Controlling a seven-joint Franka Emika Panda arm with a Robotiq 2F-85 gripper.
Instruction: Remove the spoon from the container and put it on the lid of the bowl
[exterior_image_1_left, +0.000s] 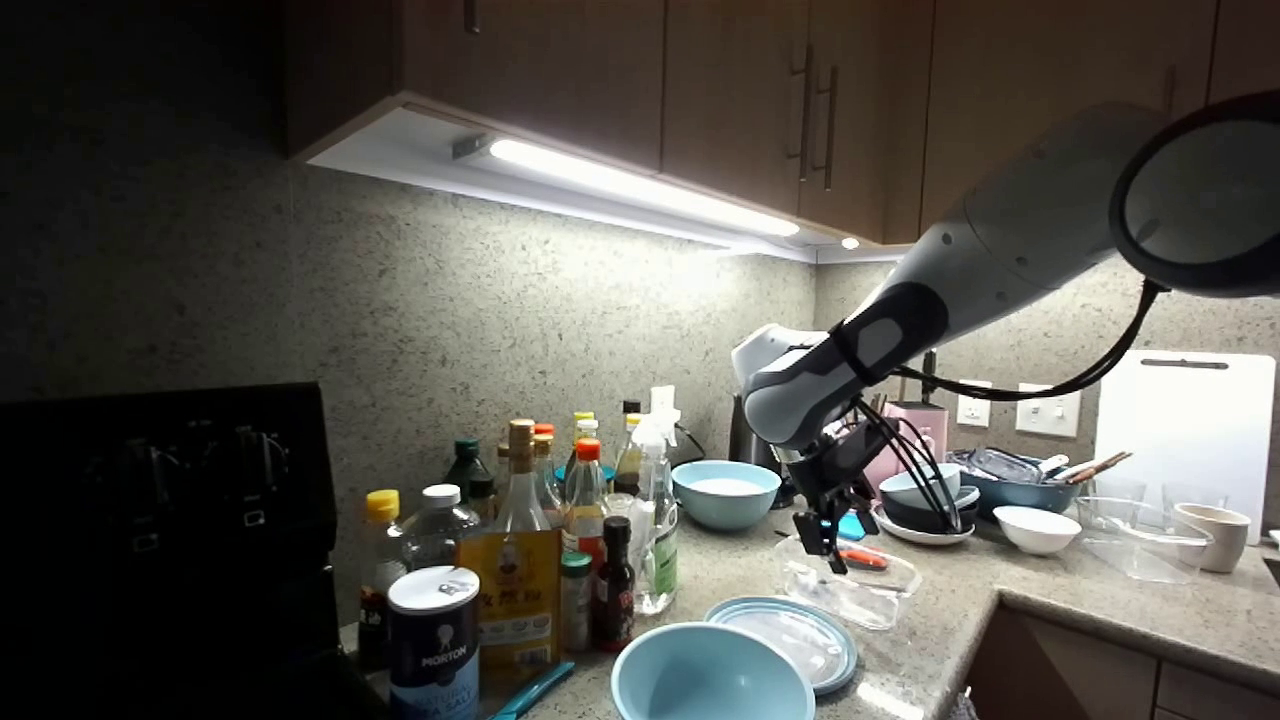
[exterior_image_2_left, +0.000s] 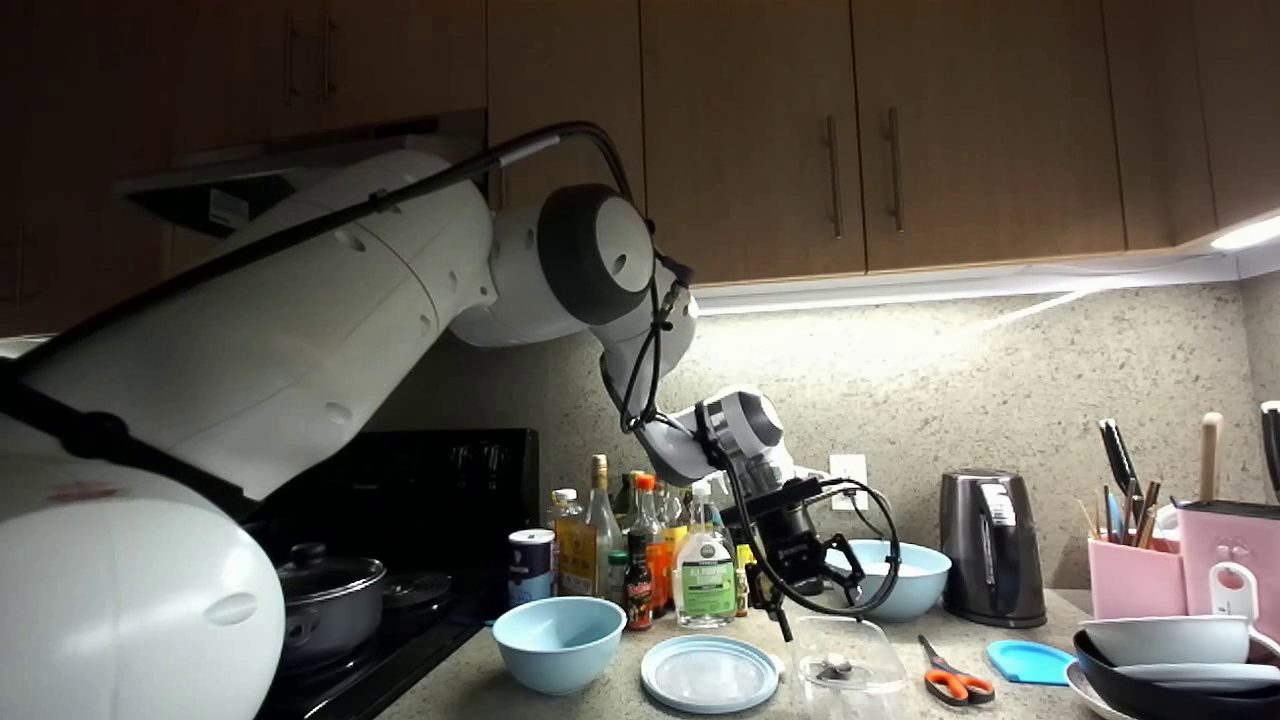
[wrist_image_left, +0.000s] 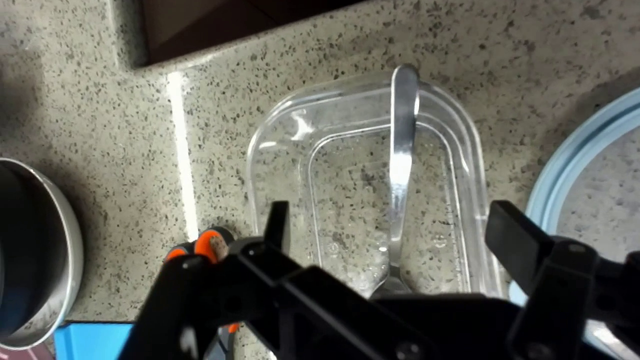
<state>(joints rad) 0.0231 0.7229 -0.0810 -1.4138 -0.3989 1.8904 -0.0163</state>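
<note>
A silver spoon (wrist_image_left: 401, 145) lies lengthwise in the clear plastic container (wrist_image_left: 272, 125), its handle end resting over the rim and its head partly hidden by my gripper. The container also shows in both exterior views (exterior_image_1_left: 905, 585) (exterior_image_2_left: 885, 660). My gripper (wrist_image_left: 392, 220) is open and empty above the container, with the spoon's handle between its fingers but apart from them. It also shows in both exterior views (exterior_image_1_left: 840, 545) (exterior_image_2_left: 820, 612). The see-through lid with a light blue rim (exterior_image_1_left: 790, 640) (exterior_image_2_left: 708, 672) (wrist_image_left: 542, 200) lies flat beside the container. A light blue bowl (exterior_image_1_left: 712, 680) (exterior_image_2_left: 560, 645) stands beside the lid.
Orange-handled scissors (exterior_image_2_left: 958, 685) (wrist_image_left: 206, 245) and a blue mat (exterior_image_2_left: 1030, 662) lie on the container's other side. Stacked bowls (exterior_image_1_left: 925, 500) stand past them. Bottles (exterior_image_1_left: 560, 510), another blue bowl (exterior_image_1_left: 726, 500) and a kettle (exterior_image_2_left: 993, 550) line the wall. The counter edge (wrist_image_left: 210, 52) runs near the container.
</note>
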